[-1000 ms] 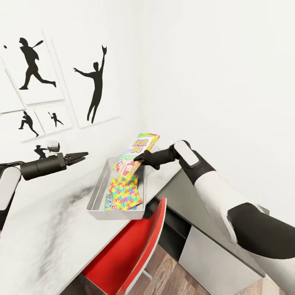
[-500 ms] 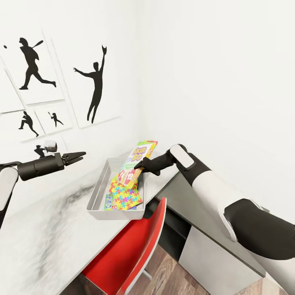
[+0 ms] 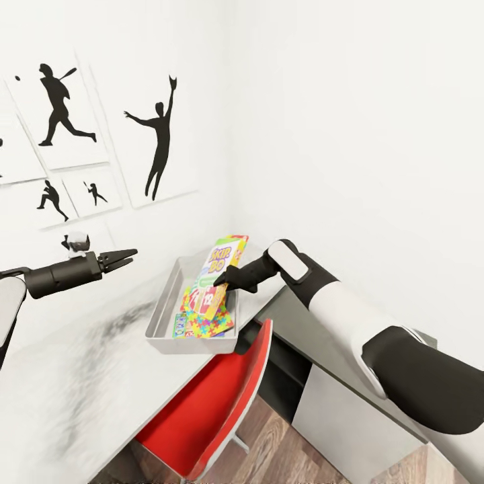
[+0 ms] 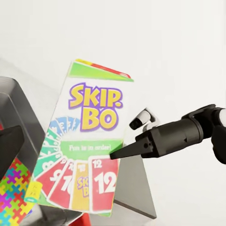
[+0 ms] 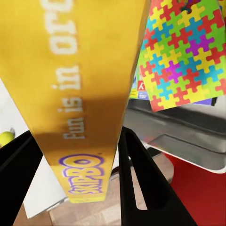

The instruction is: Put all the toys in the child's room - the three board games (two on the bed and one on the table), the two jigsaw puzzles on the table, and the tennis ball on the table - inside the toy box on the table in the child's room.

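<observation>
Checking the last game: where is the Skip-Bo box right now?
In the head view the Skip-Bo box is tilted over the toy box, pinched by the right tool, above the jigsaw puzzle.

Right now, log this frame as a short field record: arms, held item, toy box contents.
right gripper: shut on Skip-Bo game box, tilted over the toy box
left gripper: empty, jaws together, held above the table
in toy box: jigsaw puzzle, another flat game box under it
tennis ball: outside the box
</observation>
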Robot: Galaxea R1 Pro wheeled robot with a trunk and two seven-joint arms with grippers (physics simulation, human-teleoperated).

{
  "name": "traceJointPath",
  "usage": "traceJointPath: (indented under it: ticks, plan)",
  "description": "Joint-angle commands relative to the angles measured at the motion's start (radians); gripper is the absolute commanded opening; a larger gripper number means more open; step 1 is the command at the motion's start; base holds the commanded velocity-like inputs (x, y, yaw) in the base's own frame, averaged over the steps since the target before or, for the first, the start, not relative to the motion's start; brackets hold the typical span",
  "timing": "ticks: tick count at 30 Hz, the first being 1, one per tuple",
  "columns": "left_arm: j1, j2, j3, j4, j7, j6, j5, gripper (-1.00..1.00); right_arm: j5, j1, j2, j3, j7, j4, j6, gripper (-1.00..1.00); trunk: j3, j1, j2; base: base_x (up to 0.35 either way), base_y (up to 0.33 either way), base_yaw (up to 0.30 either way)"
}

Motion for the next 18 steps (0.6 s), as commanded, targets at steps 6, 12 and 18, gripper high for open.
traceJointPath:
  ticks: [6, 12, 18]
  plan:
    - [-0.001, -0.001, 0.001, 0.0, -0.006, 0.004, -0.004, 1.0, -0.009, -0.002, 0.008, 0.009, -0.009, 0.003, 0.001, -1.0, -0.002, 0.001, -0.002, -0.048, 0.0, 0.0]
    - [-0.001, -0.001, 0.001, 0.0, -0.006, 0.004, -0.005, 1.0, -0.009, -0.003, 0.012, 0.014, -0.009, 0.007, 0.001, -1.0, -0.002, 0.001, -0.002, -0.13, 0.0, 0.0]
    - [-0.001, -0.001, 0.0, 0.0, -0.005, 0.004, -0.005, 1.0, -0.009, -0.006, 0.012, 0.073, -0.006, 0.008, 0.001, -1.0, -0.002, 0.001, -0.002, -0.213, 0.0, 0.0]
